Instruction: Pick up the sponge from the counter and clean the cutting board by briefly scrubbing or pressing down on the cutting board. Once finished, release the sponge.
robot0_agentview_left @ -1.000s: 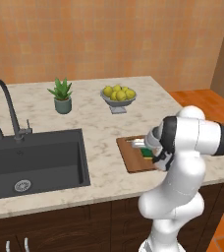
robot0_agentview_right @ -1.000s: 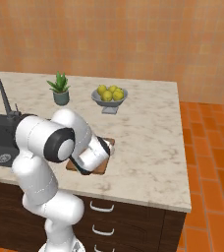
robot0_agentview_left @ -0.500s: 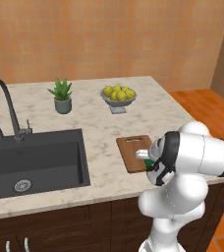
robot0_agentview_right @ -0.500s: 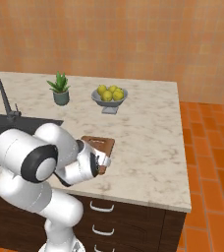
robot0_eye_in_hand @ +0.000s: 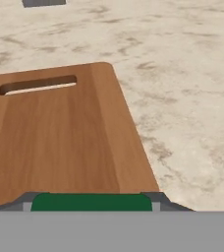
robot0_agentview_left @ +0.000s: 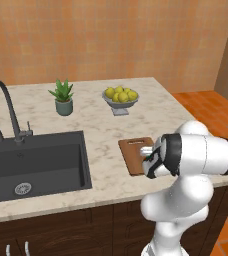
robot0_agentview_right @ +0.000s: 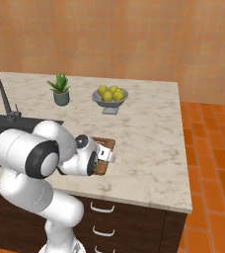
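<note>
The counter [robot0_agentview_left: 106,132] carries a board [robot0_agentview_left: 133,152] near its front edge. Behind the board stand a fruit bowl [robot0_agentview_left: 120,98] and, further left, a potted plant [robot0_agentview_left: 62,97]. A dark sink [robot0_agentview_left: 33,162] is set in left of the board.

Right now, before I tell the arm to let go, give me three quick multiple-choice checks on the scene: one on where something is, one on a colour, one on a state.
1. Where does the cutting board lie?
A. In the sink
B. On the counter, between the sink and the counter's end
C. Beside the potted plant

2. What colour is the face of the sponge seen between the fingertips?
A. Green
B. Blue
C. Pink

3. What is the gripper doing?
A. Open above the fruit bowl
B. Shut on nothing
C. Shut on the sponge over the board

Answers:
1 B: the cutting board lies on the counter, off the sink side.
2 A: the sponge shows green.
3 C: the gripper clamps the sponge at the board's near end.
</note>
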